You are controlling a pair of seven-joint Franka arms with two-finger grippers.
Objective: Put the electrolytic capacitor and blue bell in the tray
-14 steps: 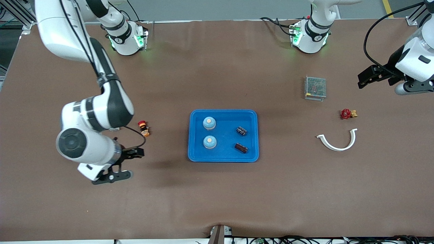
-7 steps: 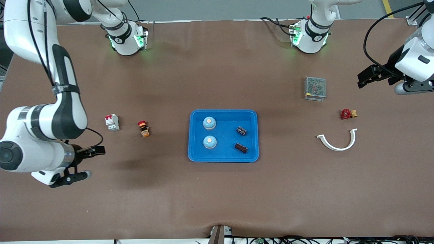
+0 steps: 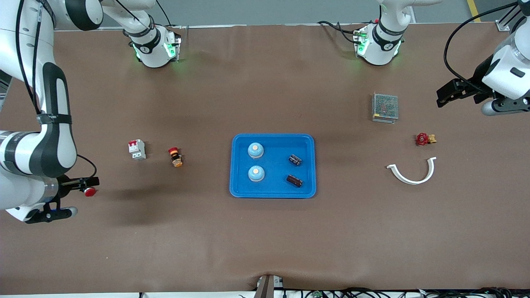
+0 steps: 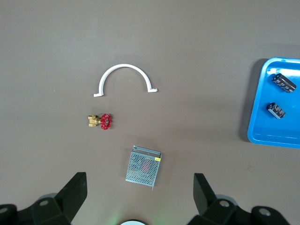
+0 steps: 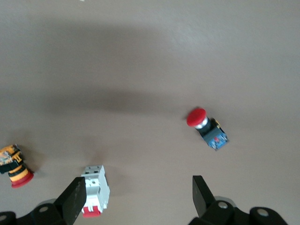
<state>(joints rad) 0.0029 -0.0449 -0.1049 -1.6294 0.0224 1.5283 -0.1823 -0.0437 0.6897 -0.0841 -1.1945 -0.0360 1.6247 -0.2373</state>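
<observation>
Since both bells and both capacitors already lie in the tray [image 3: 273,193], the task looks complete; nothing seems left to move. Near to far in the tray: one capacitor [image 3: 294,180] and one bell [image 3: 256,173], then the second capacitor [image 3: 295,159] and second bell [image 3: 255,150]. Bells are pale blue domes, upright; capacitors are dark cylinders on their sides, all apart. Tray sits mid-table. Right gripper [image 3: 68,196] hangs open and empty over its table end; left gripper [image 3: 466,97] likewise, waiting.

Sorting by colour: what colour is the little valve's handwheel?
Red, on a brass-coloured body; the valve shows best in the left wrist view.
</observation>
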